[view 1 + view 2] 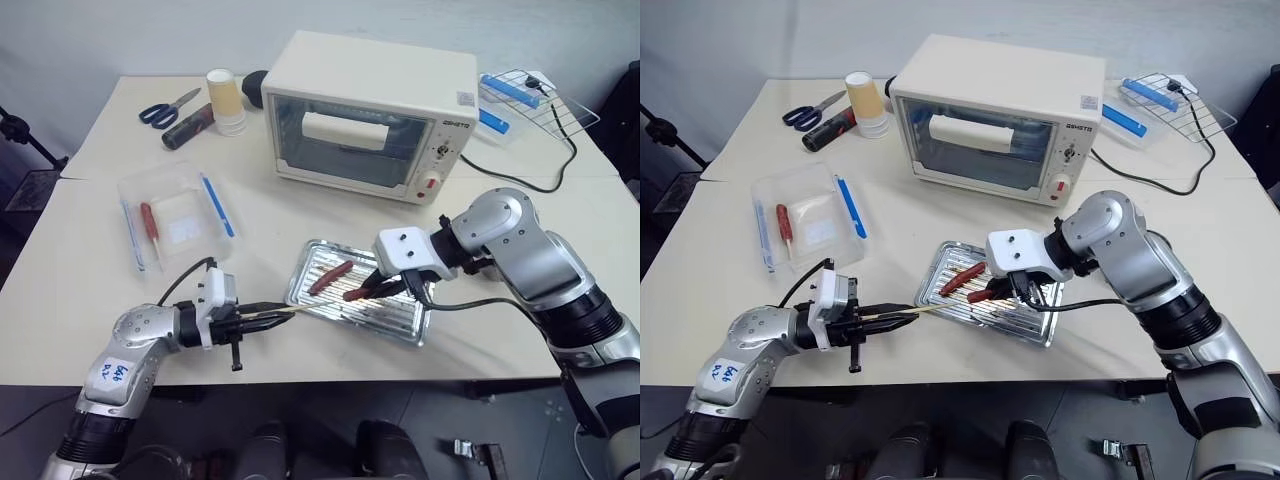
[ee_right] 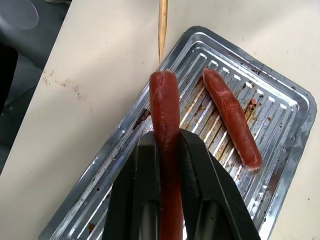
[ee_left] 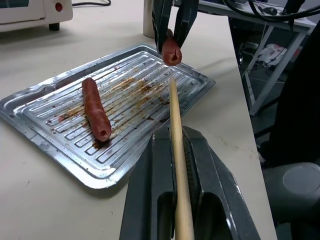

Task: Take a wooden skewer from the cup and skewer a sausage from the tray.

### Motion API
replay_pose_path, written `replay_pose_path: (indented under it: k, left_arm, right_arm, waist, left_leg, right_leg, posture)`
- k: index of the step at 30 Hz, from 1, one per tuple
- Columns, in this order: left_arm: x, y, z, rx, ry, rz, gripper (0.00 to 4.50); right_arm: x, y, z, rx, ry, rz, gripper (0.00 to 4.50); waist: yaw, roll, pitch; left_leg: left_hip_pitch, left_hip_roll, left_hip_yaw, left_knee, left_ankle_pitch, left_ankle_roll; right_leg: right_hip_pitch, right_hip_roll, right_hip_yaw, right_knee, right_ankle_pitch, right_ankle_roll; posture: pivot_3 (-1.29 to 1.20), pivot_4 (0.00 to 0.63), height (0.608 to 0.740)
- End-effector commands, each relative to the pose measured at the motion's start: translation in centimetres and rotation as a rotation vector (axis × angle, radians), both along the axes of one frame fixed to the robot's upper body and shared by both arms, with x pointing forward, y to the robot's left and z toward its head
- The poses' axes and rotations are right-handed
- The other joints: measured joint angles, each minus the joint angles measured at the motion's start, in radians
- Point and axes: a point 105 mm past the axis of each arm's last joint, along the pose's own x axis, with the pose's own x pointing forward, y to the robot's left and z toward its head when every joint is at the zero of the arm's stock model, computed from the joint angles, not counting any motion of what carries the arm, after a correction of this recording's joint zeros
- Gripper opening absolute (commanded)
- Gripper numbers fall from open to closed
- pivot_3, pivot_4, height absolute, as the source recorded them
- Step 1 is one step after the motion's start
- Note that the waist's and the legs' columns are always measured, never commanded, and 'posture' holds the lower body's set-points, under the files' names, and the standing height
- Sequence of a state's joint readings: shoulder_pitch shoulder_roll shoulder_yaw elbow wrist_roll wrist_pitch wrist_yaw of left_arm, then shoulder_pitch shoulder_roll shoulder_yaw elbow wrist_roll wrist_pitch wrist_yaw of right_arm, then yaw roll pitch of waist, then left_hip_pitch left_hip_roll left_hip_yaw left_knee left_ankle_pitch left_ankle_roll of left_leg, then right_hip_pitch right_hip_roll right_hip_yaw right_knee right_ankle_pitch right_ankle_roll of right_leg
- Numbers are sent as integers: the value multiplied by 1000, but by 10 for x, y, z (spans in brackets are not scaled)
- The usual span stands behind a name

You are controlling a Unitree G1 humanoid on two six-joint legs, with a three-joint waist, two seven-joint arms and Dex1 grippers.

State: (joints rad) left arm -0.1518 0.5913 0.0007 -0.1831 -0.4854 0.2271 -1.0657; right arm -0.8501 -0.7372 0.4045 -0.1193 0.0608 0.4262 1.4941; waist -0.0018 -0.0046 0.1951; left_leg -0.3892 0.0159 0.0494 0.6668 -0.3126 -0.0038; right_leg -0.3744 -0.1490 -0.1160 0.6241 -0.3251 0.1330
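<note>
- Pale beige tabletop (image 1: 300, 215), seen from the head camera, with both arms reaching in over its near edge.
- Left gripper (image 1: 268, 316): fingers closed on the wooden skewer (image 1: 282, 314), which runs level between them and projects toward the tray; in the left wrist view the stick's tip (image 3: 172, 82) sits just short of the end face of the held sausage.
- Right gripper (image 1: 385, 289): fingers clamped on the sausage (image 2: 165, 110), gripped lengthwise and lifted above the tray's ribbed base; its free end points toward the skewer tip (image 2: 162, 30), the two nearly in line, contact not resolvable.
- Tray (image 1: 400, 322): shallow silver metal, grease-stained ribs, lying near the table's front edge between the two grippers.
- Second sausage (image 1: 330, 277): lying flat on the tray's ribs, beside and apart from the held one.
- Clear plastic box (image 1: 180, 195): on the robot's left, with a blue latch strip along its edge and holding a skewered sausage.
- Toaster oven (image 1: 365, 115): white, behind the tray, door shut.
- Far edge: stacked paper cups (image 1: 226, 100), scissors (image 1: 165, 108) and a wire rack (image 1: 545, 105).
</note>
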Motion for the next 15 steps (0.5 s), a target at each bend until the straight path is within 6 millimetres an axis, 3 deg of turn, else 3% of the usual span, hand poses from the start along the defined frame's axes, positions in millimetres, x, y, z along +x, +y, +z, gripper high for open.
replay_pose_path:
  k: [1,15]
  left_arm:
    - [-2,-6,7,-30,-25,-22,0]
    - [-4,-9,6,-33,-20,-20,0]
  right_arm:
    - [-7,4,4,6,-9,28,214]
    - [-4,4,-4,-3,5,10,214]
  waist:
    - [0,0,0]
    - [0,0,0]
  left_leg:
    - [0,0,0,0,0,0]
    - [0,0,0,0,0,0]
  right_leg:
    - [0,0,0,0,0,0]
    - [0,0,0,0,0,0]
  posture:
    - [0,150,740]
    - [0,150,740]
